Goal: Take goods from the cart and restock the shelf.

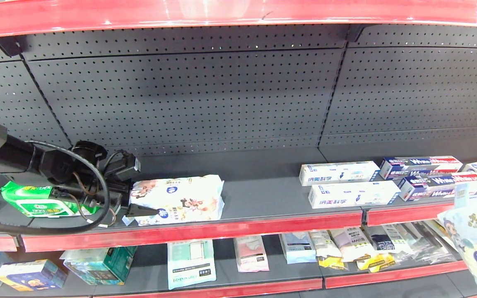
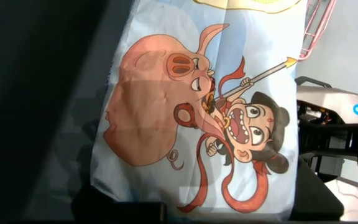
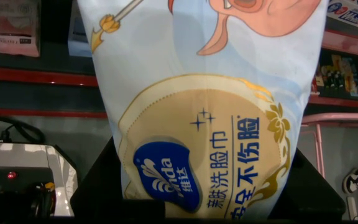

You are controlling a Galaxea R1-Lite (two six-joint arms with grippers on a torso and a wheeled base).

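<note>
At the left end of the cartoon pack (image 1: 180, 198), the left claw (image 1: 139, 200) is clamped across the soft bag. One dark finger (image 1: 141, 211) lies along the bag's near edge. From the left wrist, the printed face of the bag spans the gap between the two fingers.

The pack lies flat on the shelf (image 1: 263, 194), close to the red front lip. A green wipes pack (image 1: 35, 203) sits just to its left, partly behind the arm. To its right is a bare stretch of board, then the toothpaste boxes (image 1: 340, 173) well apart on the right.

The right claw (image 3: 207, 208) is closed on a second pack (image 1: 476, 244), held upright at the near right, in front of the lower shelves. A rail of the pink cart (image 3: 347, 118) shows behind it.

I judge the step in hand to be setting down the first pack, which already looks to rest on the board. The next move calls for the left jaws to part and the arm to draw back toward the left without dragging the bag. The bag is limp and sits near the lip, so a snagged finger could pull it off the front. After that the right arm would need to lift its pack to board height and place it in the bare stretch beside the first.
</note>
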